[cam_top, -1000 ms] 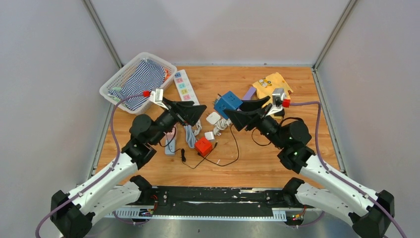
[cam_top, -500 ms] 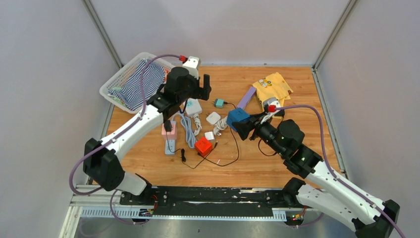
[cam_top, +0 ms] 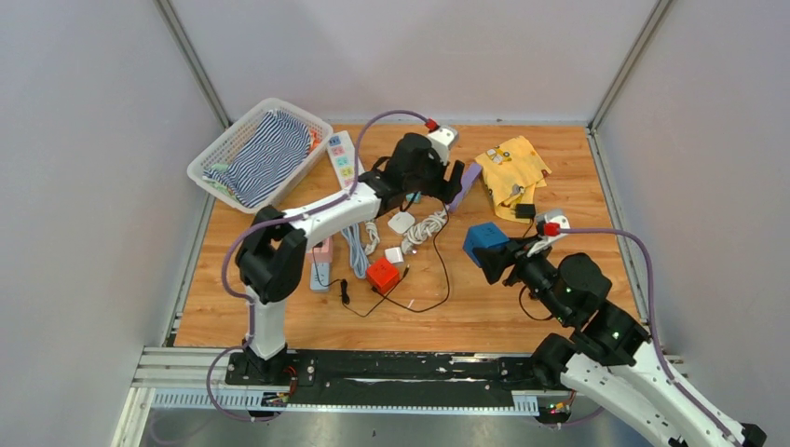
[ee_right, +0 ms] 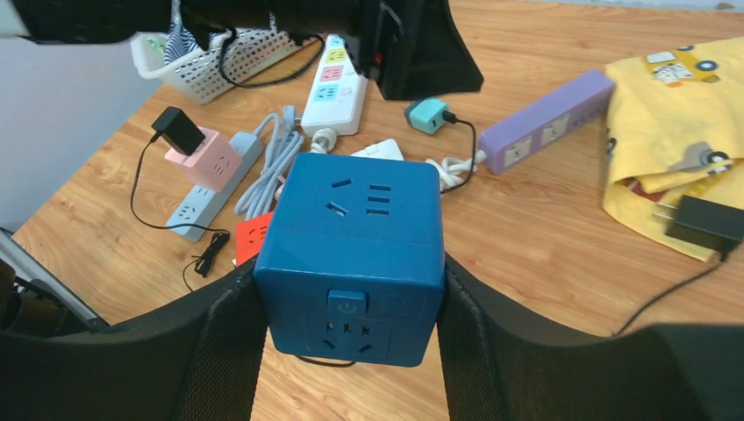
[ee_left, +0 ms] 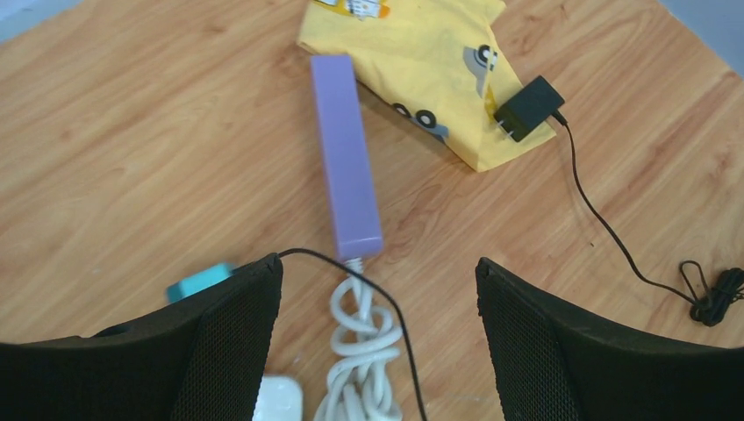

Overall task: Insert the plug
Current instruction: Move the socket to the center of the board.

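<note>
Plug point(ee_left: 200, 281) half behind left fingers point(ee_left: 224, 351)

Teal adapter point(ee_left: 200, 281), left of the purple power strip's point(ee_left: 346, 167) cable end: blurred, partly hidden behind a finger point(ee_left: 219, 351) of the left gripper point(ee_left: 377, 267). White cable point(ee_left: 361, 351) trailing from that strip, and the white adapter point(ee_left: 279, 399) beside it: both cut off by the lower picture edge.

Basket point(cam_top: 216, 149) far left, cloth point(cam_top: 508, 163) far right — adapter point(ee_left: 526, 107) on cloth, strip point(ee_left: 346, 167) alongside
</note>
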### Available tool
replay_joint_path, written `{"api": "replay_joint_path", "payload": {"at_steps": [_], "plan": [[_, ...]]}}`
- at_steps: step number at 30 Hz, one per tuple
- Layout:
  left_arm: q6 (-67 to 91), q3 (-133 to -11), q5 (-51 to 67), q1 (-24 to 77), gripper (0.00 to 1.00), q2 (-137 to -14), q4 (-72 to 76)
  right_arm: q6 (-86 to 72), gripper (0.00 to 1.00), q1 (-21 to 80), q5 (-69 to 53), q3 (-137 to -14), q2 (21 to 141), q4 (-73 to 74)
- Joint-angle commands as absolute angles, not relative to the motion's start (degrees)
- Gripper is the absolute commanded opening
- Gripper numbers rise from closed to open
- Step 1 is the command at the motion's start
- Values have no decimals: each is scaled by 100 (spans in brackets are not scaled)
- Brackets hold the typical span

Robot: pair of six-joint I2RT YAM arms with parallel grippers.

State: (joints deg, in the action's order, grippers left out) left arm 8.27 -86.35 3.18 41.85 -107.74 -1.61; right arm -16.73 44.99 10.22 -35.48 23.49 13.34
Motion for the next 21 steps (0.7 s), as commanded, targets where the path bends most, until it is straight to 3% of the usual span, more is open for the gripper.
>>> {"api": "replay_joint_path", "payload": {"at_steps": [1,11,16,21], "plan": [[696,-9192,654,4447,82,-11441,-22,-1721,17,4433,1561,-3513,1852,1973],[909,-9847,513,4526,78,-12504,-26,-1693,17,4439,1729,-3653,1279,2435],[742,-9959,14,4518,84,-12640,-26,-1627,17,4438,1781,-3680,1110,2535],[699,-10298,9,4483,82,-12938,-26,-1566,17,4438,1858,-3716,1005,2584]]}}
